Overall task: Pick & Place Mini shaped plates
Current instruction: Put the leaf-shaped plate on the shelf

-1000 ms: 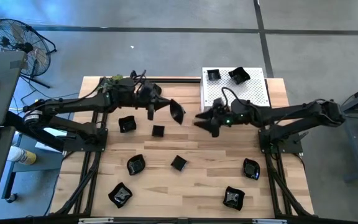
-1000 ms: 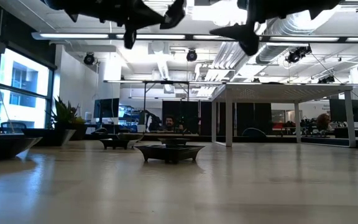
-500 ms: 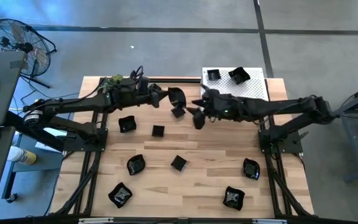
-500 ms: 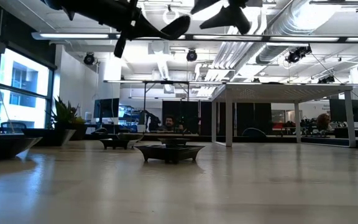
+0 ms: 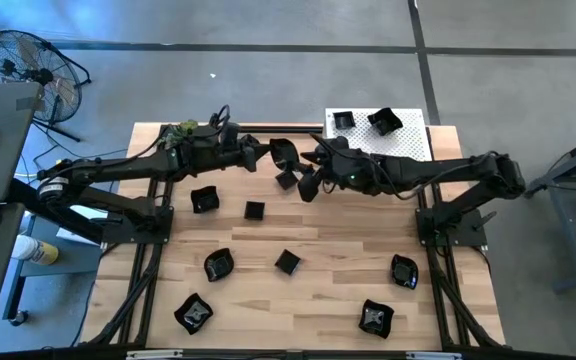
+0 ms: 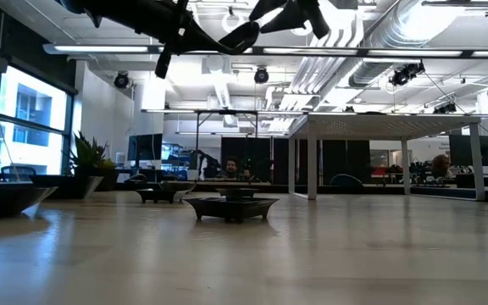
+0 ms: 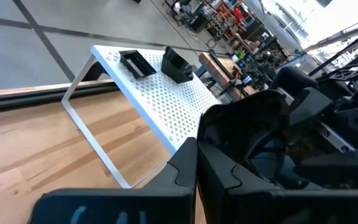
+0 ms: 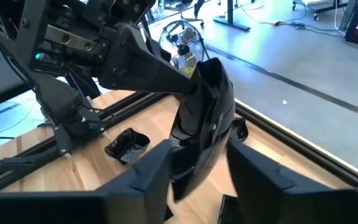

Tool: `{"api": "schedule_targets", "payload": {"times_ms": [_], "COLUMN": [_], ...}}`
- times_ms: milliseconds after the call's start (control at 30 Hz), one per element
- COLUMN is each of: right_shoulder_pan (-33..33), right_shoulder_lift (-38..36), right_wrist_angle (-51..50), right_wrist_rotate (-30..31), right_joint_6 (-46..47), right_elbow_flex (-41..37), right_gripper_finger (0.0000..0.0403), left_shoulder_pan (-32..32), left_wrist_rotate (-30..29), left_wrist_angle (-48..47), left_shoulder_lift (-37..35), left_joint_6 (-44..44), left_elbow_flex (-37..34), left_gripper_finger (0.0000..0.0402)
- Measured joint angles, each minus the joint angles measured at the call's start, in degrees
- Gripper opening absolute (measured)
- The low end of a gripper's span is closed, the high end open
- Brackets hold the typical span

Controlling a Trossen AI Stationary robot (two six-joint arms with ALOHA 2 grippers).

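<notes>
Here, the left pincer (image 5: 273, 160) grips an unmarked black plate (image 5: 284, 155); right pincer (image 5: 303, 170) half-closed around it.

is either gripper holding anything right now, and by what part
The left gripper pinches a black mini plate by its rim, in mid-air. The right gripper straddles its opposite edge, jaws not yet clamped.

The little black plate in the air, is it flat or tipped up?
Tipped up on edge. The plate hangs sideways from the left gripper, high above the table, with the right gripper straddling its lower edge.
</notes>
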Motion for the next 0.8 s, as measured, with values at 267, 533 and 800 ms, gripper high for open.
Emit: {"api": "schedule_targets", "payload": {"times_ms": [267, 533, 800], "right_shoulder_pan": [-0.11, -0.11, -0.13], "right_shoulder_lift": [-0.15, -0.15, -0.42], "right_wrist_angle": [1.15, 0.86, 0.83], "right_wrist_rotate": [-0.7, 0.86, -0.15], "right_joint_6": [-0.92, -0.28, 1.6], "right_elbow_flex": [-0.05, -0.07, -0.07], "right_gripper_finger": [0.0029, 0.0009, 0.01], "left_shoulder_pan": [0.0, 0.0, 0.0], "left_wrist_rotate": [0.11, 0.17, -0.04], "left_wrist_angle": [0.01, 0.15, 0.31], "left_shoulder_lift": [0.01, 0.02, 0.02], "left_joint_6": [0.15, 1.12, 1.12], "left_elbow_flex": [0.0, 0.0, 0.0], "left_gripper_finger": [0.0, 0.0, 0.0]}}
